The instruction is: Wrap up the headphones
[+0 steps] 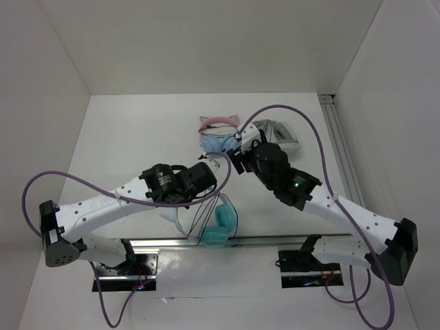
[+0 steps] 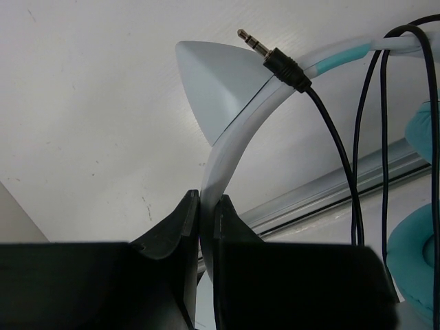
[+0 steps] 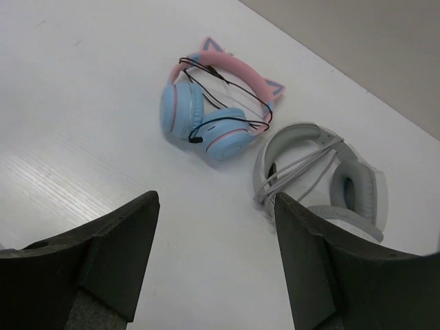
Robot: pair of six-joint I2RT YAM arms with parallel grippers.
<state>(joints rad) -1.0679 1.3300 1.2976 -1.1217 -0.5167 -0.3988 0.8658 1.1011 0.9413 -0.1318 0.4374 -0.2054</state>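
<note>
Okay, L hand [image 2: 208, 206] clenched on headband [image 2: 237, 130] of the headphones [image 1: 223, 218], cable [image 2: 330, 130] hanging loose just beside that hand, R hand [image 3: 214, 203] splayed empty, so mid-wrap I'd say, next needs R to catch cable.

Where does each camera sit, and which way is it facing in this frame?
Top external: above and behind the arms, looking down on the table; both arms and their bases show.
Left wrist: on the left arm, looking along the left tool, shut on the headphones at the headband.
Right wrist: on the right arm, looking down through the open right tool at the pink cat-ear pair and the grey-white pair.
Shared: top external and right wrist both show those two pairs.
</note>
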